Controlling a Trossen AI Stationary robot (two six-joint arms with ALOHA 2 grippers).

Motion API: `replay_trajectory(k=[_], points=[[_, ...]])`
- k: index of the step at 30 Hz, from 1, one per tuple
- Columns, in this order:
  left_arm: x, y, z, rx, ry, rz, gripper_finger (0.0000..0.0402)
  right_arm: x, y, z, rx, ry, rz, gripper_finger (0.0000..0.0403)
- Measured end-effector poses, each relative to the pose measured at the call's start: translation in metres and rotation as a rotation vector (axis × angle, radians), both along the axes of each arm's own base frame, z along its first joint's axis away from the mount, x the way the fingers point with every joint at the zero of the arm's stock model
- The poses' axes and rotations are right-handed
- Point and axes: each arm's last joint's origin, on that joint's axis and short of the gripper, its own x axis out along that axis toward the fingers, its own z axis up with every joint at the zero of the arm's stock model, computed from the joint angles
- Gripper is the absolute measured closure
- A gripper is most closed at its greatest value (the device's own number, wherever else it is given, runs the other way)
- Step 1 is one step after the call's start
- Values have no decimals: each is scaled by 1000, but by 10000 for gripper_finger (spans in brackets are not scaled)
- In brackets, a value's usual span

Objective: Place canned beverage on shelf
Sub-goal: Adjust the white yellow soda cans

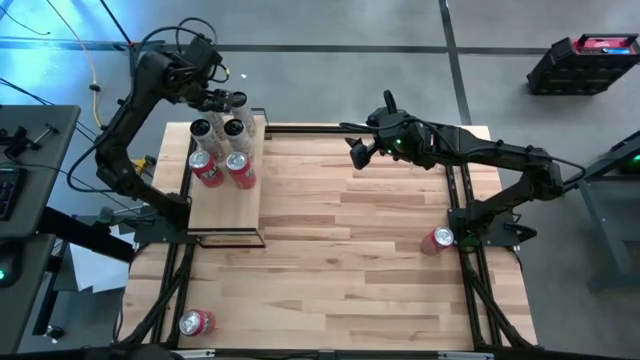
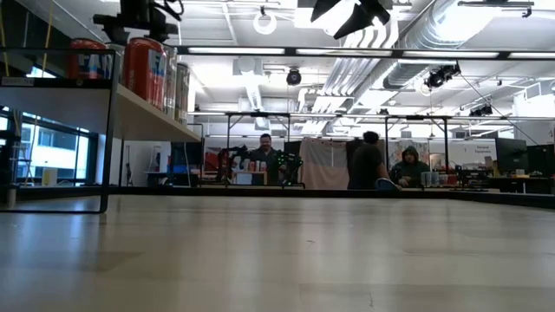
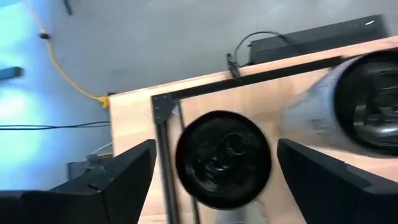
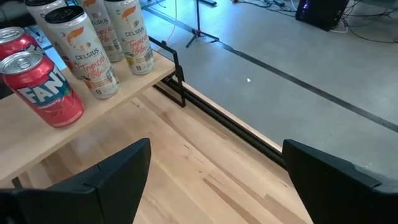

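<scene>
We see left gripper (image 3: 211,180) over far end of shelf (image 1: 225,205), jaws wide, holding nothing. White can (image 3: 222,160) stands between its fingers, top only visible, body cut off. Second white can (image 3: 367,102) blurred beside it. Right gripper (image 4: 211,180) above table (image 1: 350,250), jaws wide, empty; red can (image 4: 40,81) beyond them on shelf.

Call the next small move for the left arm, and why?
Probably lift the left gripper straight up. Its jaws stand open on either side of a white can that already stands on the shelf, so that placement looks done. Two red cans stand on the table.
</scene>
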Motion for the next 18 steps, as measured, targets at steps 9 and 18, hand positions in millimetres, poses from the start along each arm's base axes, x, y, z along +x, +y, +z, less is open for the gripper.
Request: replay_trajectory(k=[9,18], points=[[4,0,-7,-12,33,-6,76,0,0,0,-5,7,12,55],[4,-1,-7,-30,9,-16,76,0,0,0,-18,21,25,55]])
